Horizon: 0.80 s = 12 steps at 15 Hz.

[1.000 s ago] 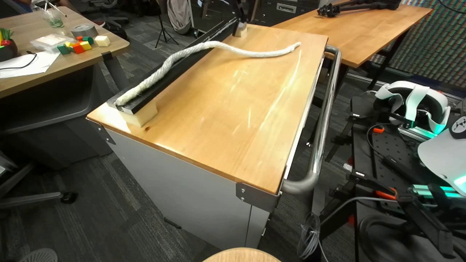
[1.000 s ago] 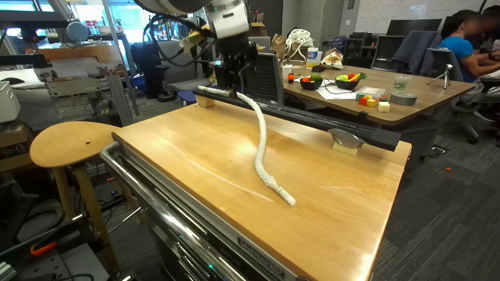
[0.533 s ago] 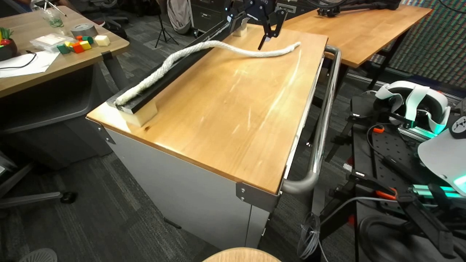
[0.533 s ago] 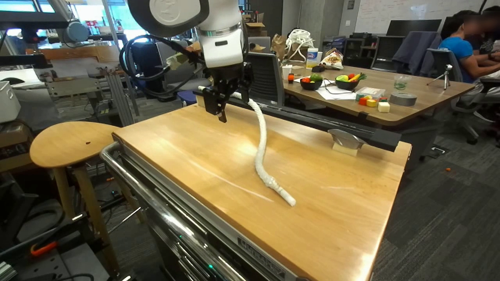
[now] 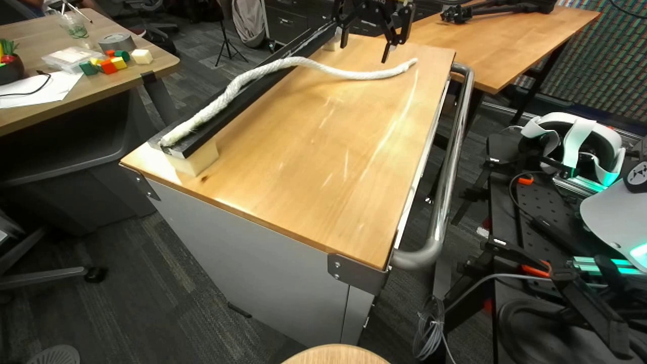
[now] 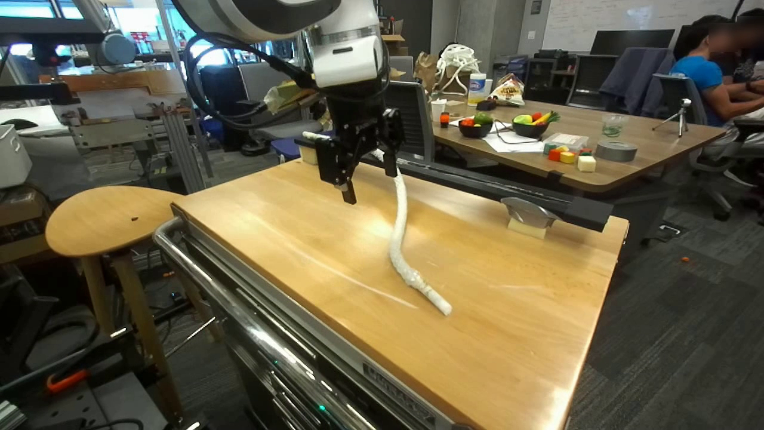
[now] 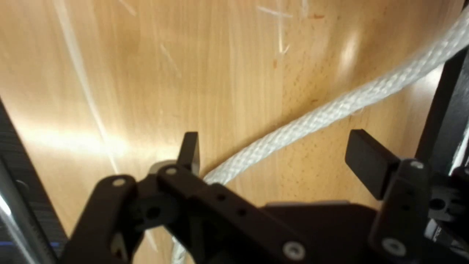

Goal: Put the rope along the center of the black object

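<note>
1. While the arm (image 6: pixel 352 68) hangs at upper centre in an exterior view, the gripper (image 7: pixel 278 157) hovers over the wooden tabletop (image 5: pixel 323 151), near the rope (image 5: pixel 293 61).
2. Fingers (image 7: pixel 372 163) spread wide apart, nothing held. Wrist view has them in the lower half of the frame, rope visible through the gap.
3. Rope is white, only partly on the black rail (image 5: pixel 237 107): in an exterior view it lies on top from the left of the frame up toward upper centre, then curves off across the tabletop, ending right of upper centre.
4. Loose end (image 6: pixel 440 303) of the rope rests on the tabletop, lower right of centre in an exterior view; its opposite end sits at the rail's end, upper left of centre. Stretch behind the gripper is hidden.
5. Wrist view: rope enters at upper right, slants down to lower centre, goes behind a finger, shows again at the bottom edge. Rail runs along the right edge.
6. Rail is propped: cream block (image 5: pixel 194 159) under its end at left; pale block (image 6: pixel 528 228) below it at right, with a grey curved piece (image 6: pixel 526 212) just above.
7. Steel bar (image 5: pixel 451 151) along the tabletop's right side. Stool (image 6: pixel 107 221) at left, second table (image 6: pixel 656 143) at upper right with tape roll (image 6: pixel 616 151) and toy blocks (image 6: pixel 567 157).
</note>
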Each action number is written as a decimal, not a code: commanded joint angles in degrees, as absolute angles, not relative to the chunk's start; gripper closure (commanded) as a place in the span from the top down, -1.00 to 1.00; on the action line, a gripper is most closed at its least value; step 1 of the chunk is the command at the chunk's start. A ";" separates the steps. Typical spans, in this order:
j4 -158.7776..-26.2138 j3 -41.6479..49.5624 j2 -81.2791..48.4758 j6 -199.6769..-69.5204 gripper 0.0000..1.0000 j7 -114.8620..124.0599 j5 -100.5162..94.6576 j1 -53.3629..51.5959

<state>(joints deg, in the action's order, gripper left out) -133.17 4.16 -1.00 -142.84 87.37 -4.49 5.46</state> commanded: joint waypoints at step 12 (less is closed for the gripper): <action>-134.41 6.53 0.52 -139.75 1.00 87.16 -4.35 6.64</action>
